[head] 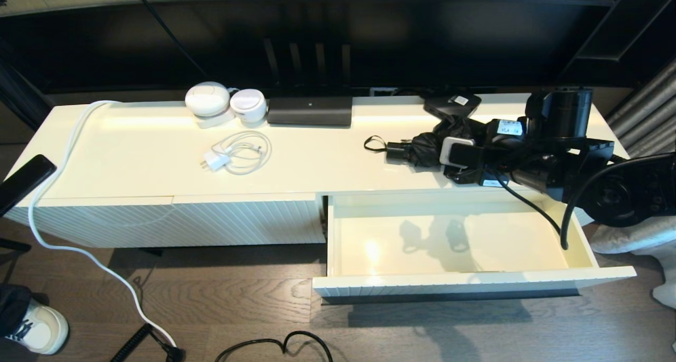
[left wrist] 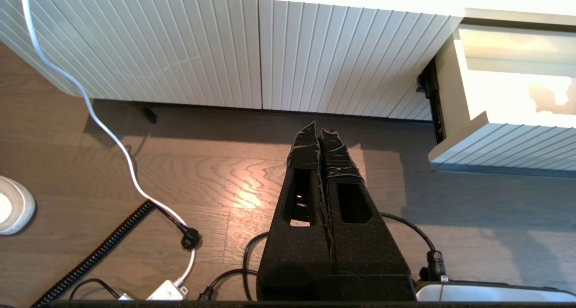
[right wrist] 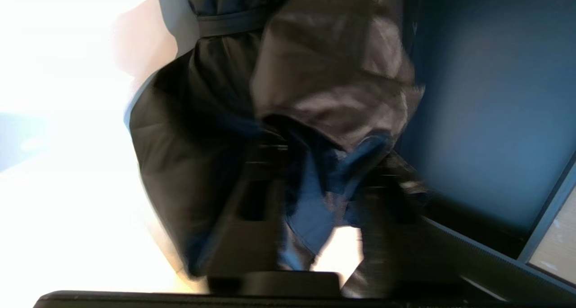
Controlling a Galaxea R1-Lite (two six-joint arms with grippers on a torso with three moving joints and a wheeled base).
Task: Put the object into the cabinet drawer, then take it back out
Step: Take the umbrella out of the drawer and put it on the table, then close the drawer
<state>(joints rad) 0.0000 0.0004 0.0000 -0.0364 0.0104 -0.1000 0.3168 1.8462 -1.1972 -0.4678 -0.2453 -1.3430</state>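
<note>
The black folding umbrella (head: 411, 149) lies along the right part of the cabinet top, its short handle and thin wrist loop (head: 374, 143) pointing left. My right gripper (head: 430, 152) reaches in from the right and is shut on its bunchy fabric. In the right wrist view the fabric (right wrist: 333, 65) fills the space between the two fingers (right wrist: 252, 195). Just below and in front, the cabinet drawer (head: 465, 280) is pulled out, its smooth cream inside bare. My left gripper (left wrist: 319, 132) hangs shut and holding nothing above the floor, left of the drawer (left wrist: 495, 141).
A white charger with coiled cable (head: 237, 153), two white round devices (head: 207, 99) and a black box (head: 309, 110) sit on the cabinet top. A flat black box with a white label (head: 451, 104) lies behind the umbrella. Cables trail on the floor (left wrist: 126, 164).
</note>
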